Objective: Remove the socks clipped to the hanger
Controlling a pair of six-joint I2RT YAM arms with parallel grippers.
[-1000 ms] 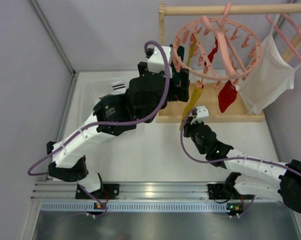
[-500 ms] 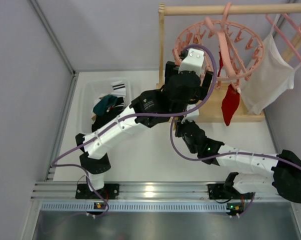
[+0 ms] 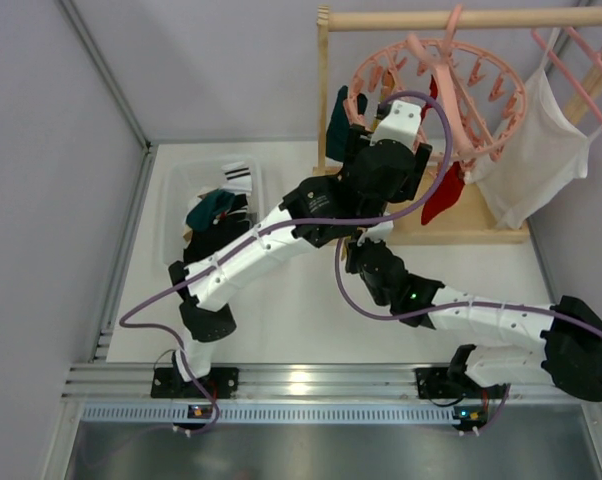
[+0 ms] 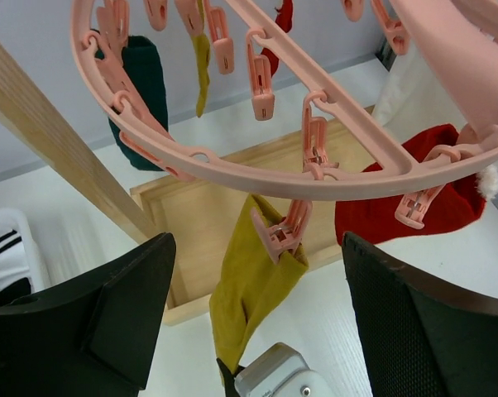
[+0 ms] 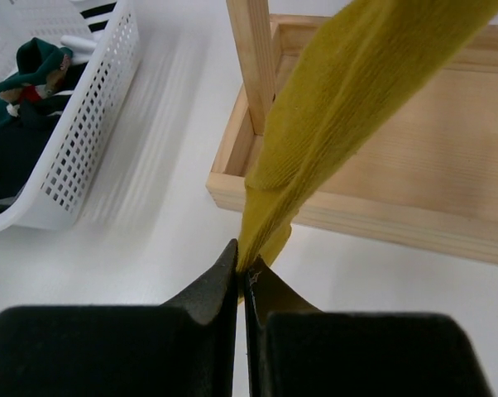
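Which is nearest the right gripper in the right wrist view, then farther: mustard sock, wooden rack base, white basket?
1. mustard sock, pinched in the right gripper.
2. wooden rack base, just ahead, its corner close.
3. white basket, off to the left, farthest.

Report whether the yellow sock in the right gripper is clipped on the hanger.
Clipped on. A pink peg on the hanger pinches the yellow sock at its top; the right gripper holds its lower end.

Room beneath hanger [image 4: 348, 184] (pegs [image 4: 263, 83] dangling), wooden post [image 4: 59, 145] alongside.
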